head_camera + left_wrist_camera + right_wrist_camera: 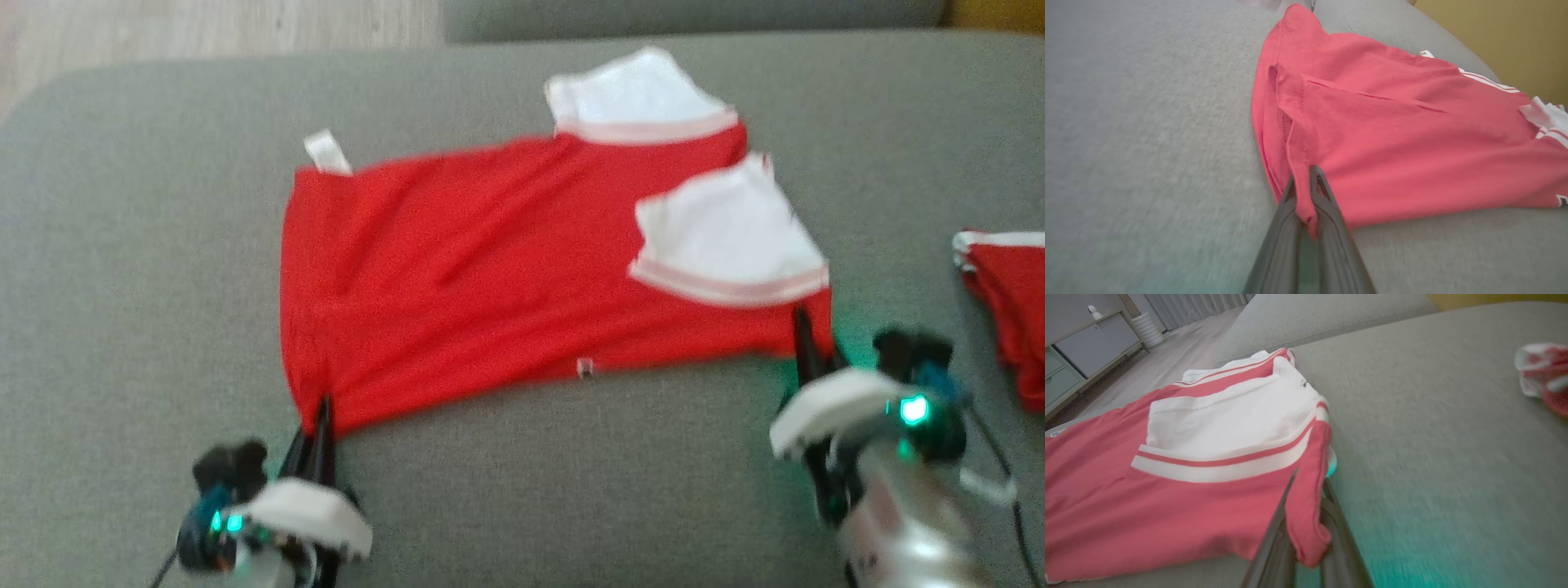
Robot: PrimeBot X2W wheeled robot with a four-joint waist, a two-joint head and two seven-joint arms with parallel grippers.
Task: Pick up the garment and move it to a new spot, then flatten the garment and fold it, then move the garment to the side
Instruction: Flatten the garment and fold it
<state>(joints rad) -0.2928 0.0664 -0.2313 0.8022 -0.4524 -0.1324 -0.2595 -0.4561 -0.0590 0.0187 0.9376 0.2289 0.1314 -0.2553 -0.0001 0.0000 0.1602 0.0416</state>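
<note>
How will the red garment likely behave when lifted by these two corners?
Probably floppy: the garment bunches into folds where the left gripper pinches it. It will likely sag in the middle, since the right gripper holds just the other near corner.

Here's the broad grey woven-fabric sofa seat, rounded at its far left corner, with a second grey cushion butting against its far edge. Spread across the middle of it, there's the bright red soft-knit garment, mostly flat with a few long creases running through the body. Its two white sleeve panels, edged in red-and-white stripes, sit towards the right. A small white care label pokes out at the far left corner onto the grey fabric. Off at the right edge, well apart, lies a second bundled red-and-white piece of clothing. Bare grey fabric all round both.
</note>
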